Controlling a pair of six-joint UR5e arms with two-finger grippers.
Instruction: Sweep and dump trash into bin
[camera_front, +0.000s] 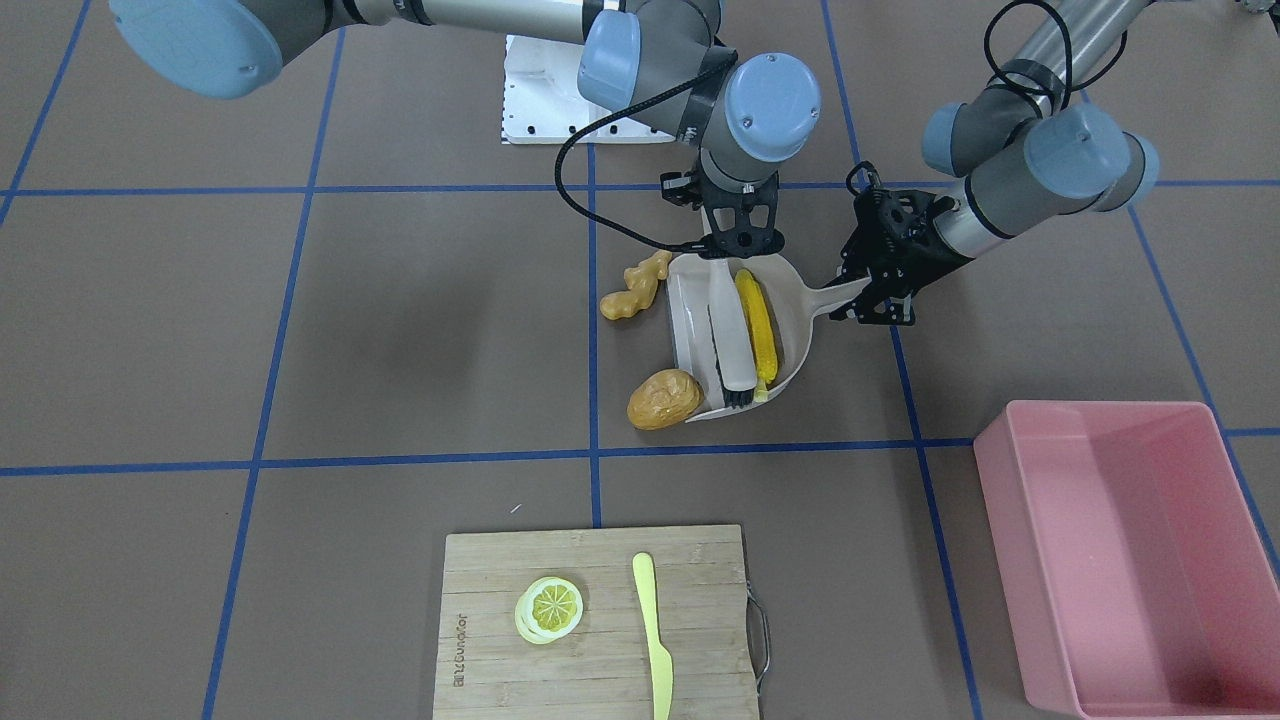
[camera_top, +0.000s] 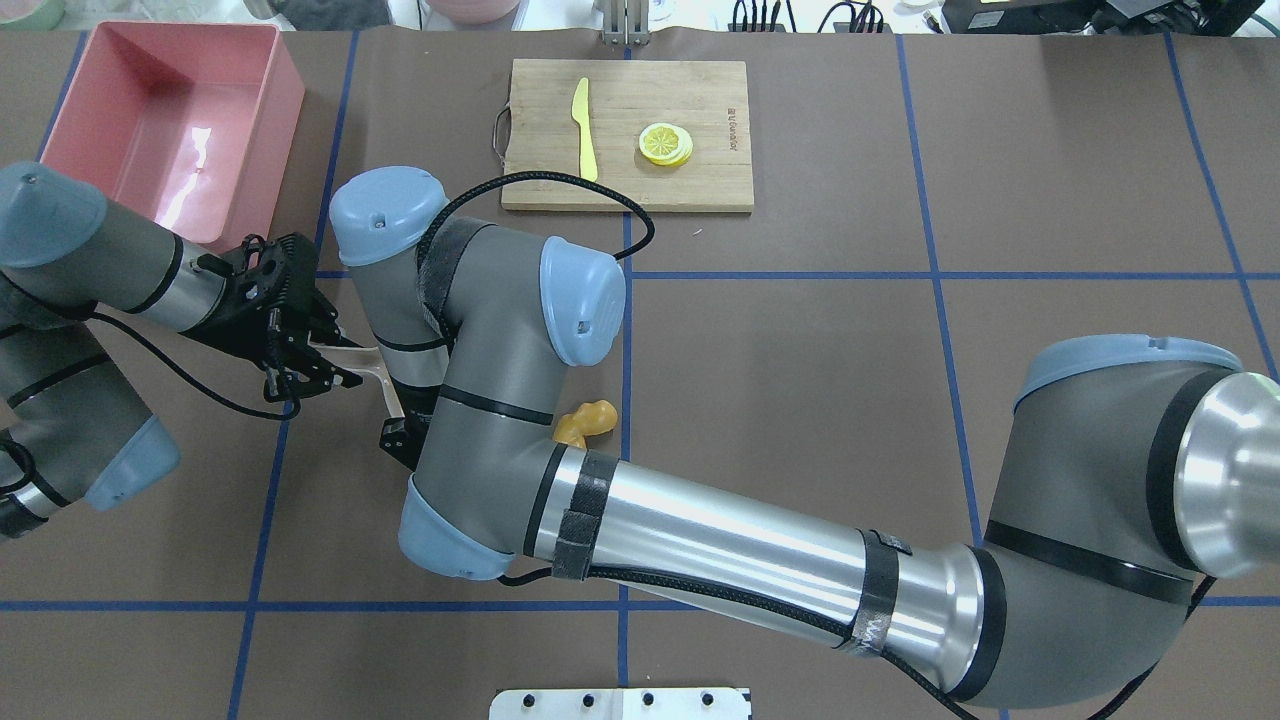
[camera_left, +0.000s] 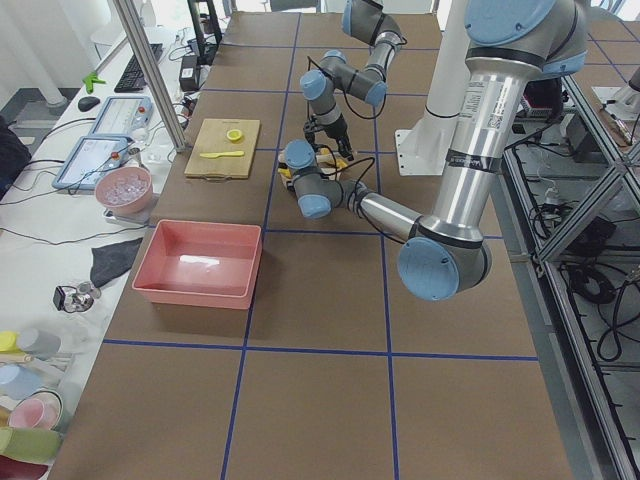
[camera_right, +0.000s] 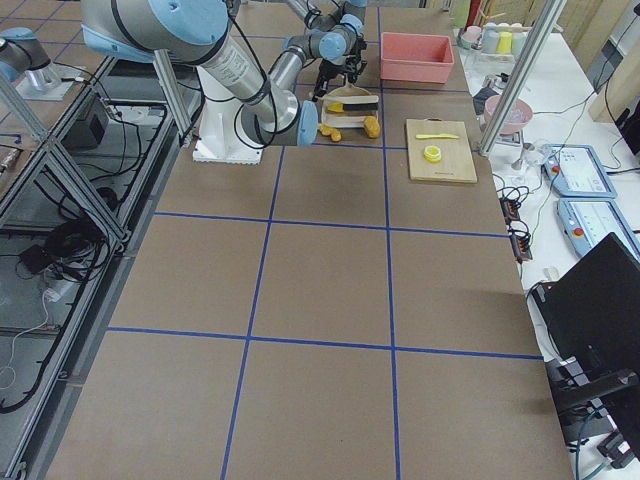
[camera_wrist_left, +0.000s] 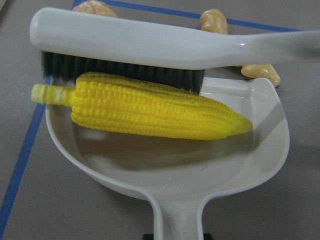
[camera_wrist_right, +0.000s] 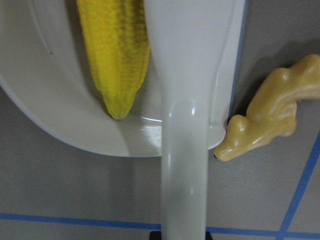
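The beige dustpan (camera_front: 690, 325) lies on the table with the yellow corn cob (camera_front: 757, 320) inside it. My left gripper (camera_front: 865, 290) is shut on the dustpan's handle (camera_top: 368, 362). My right gripper (camera_front: 735, 250) is shut on a white brush (camera_front: 730, 340), which lies in the pan against the corn (camera_wrist_left: 150, 107). The ginger root (camera_front: 635, 290) lies outside the pan's back corner, beside the brush handle (camera_wrist_right: 185, 150). The potato (camera_front: 663, 400) sits on the table at the pan's mouth. The pink bin (camera_front: 1100, 408) stands apart, on my left (camera_top: 285, 130).
A wooden cutting board (camera_front: 600, 570) with a lemon slice (camera_front: 548, 608) and a pale yellow knife (camera_front: 655, 640) lies at the far side of the table. A white base plate (camera_front: 540, 100) is near the robot. My right arm reaches across into the left half.
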